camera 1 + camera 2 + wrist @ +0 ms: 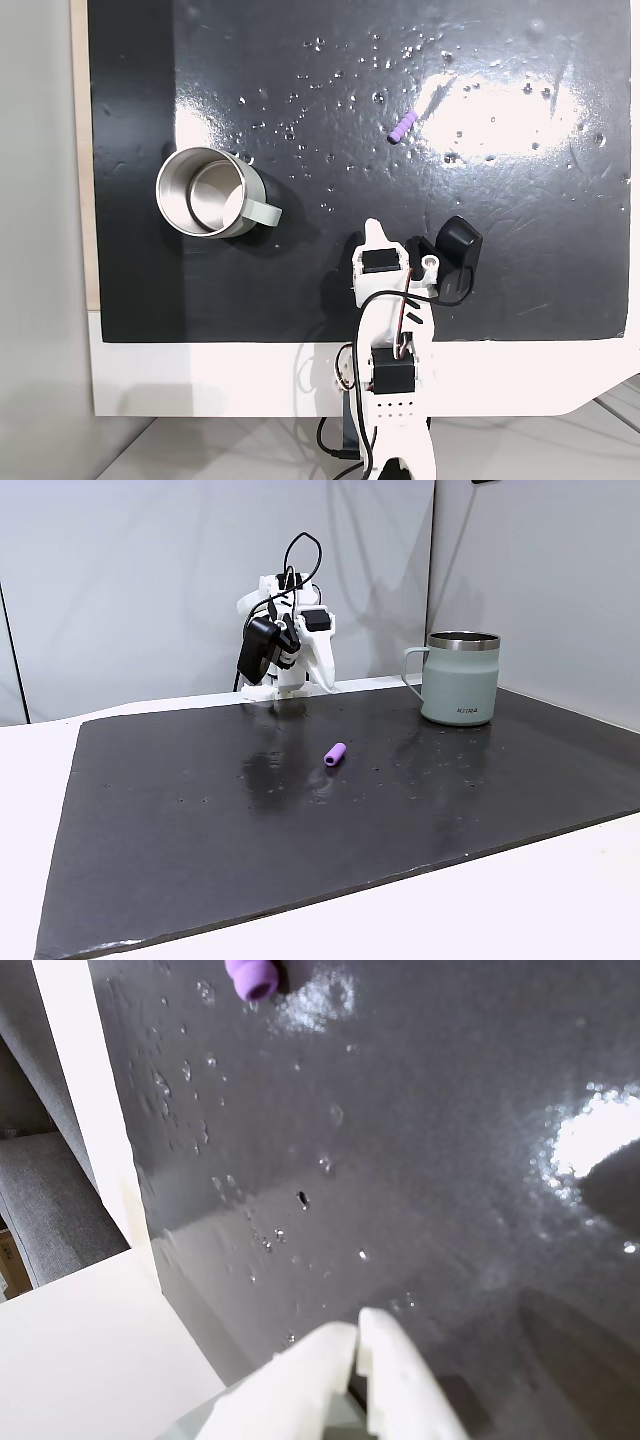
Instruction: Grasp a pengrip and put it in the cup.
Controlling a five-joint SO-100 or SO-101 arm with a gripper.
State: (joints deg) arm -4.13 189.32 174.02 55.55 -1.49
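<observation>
The pengrip [402, 126] [335, 754] is a small lilac ribbed tube lying on its side on the black mat. In the wrist view the pengrip [251, 975] sits at the top edge, far ahead of the fingertips. The cup [252, 208] [460, 685], a grey-green steel mug, stands upright with nothing showing inside and its handle toward the arm. My gripper [373, 232] [357, 1335] is folded back near the arm's base, well short of both things. Its white fingers are pressed together, shut on nothing.
A glossy black mat [520, 260] [200, 820] covers most of the white table [200, 380]. Small water drops dot the mat. The arm's base [395, 400] stands at the mat's near edge in a fixed view. A pale wall [150, 570] rises behind the arm.
</observation>
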